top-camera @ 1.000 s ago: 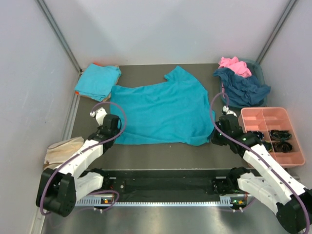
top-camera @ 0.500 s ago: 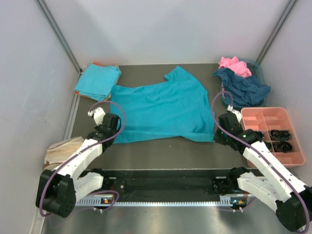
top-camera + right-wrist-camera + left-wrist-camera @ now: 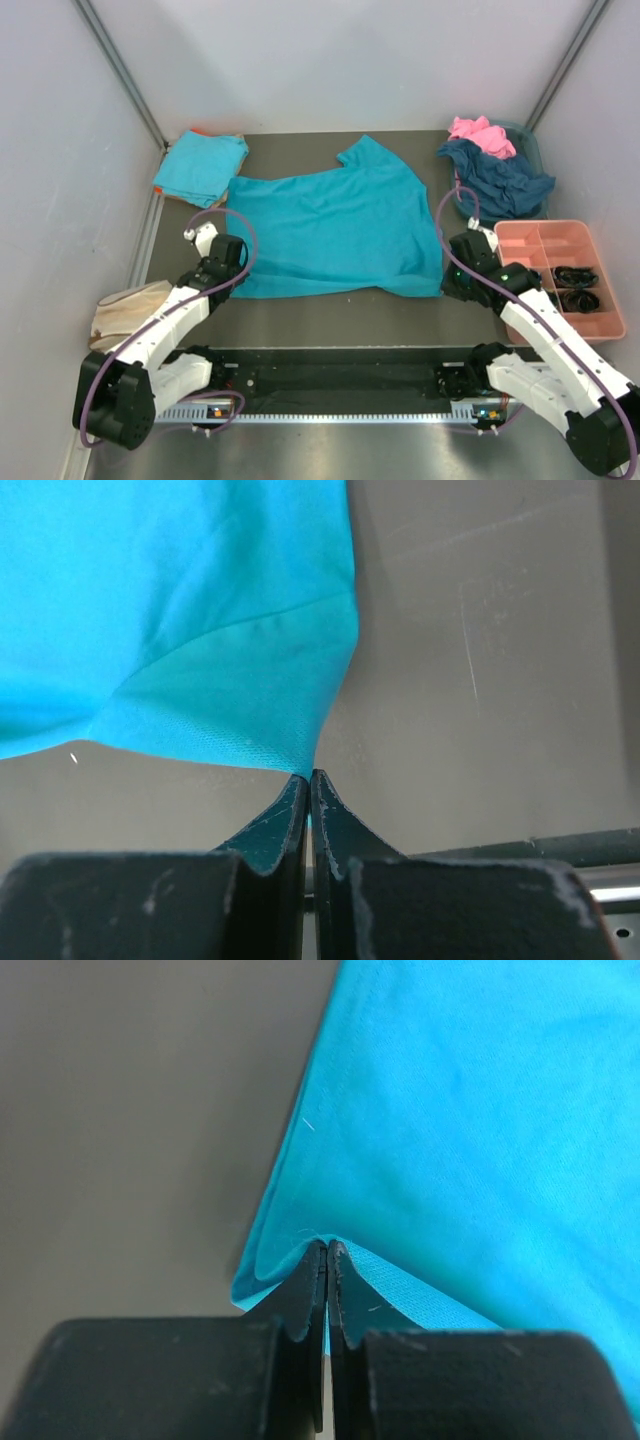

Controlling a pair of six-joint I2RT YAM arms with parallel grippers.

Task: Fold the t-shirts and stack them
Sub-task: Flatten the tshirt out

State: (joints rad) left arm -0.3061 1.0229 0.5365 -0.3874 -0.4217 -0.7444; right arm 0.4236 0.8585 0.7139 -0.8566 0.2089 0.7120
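— Where did the turquoise t-shirt (image 3: 330,230) lie?
— Spread flat in the middle of the table (image 3: 330,318), with a folded teal shirt (image 3: 200,165) at the far left corner.
— And the grippers?
— The left gripper (image 3: 327,1260) was clamped on its near left corner, and the right gripper (image 3: 308,778) pinched its near right corner.
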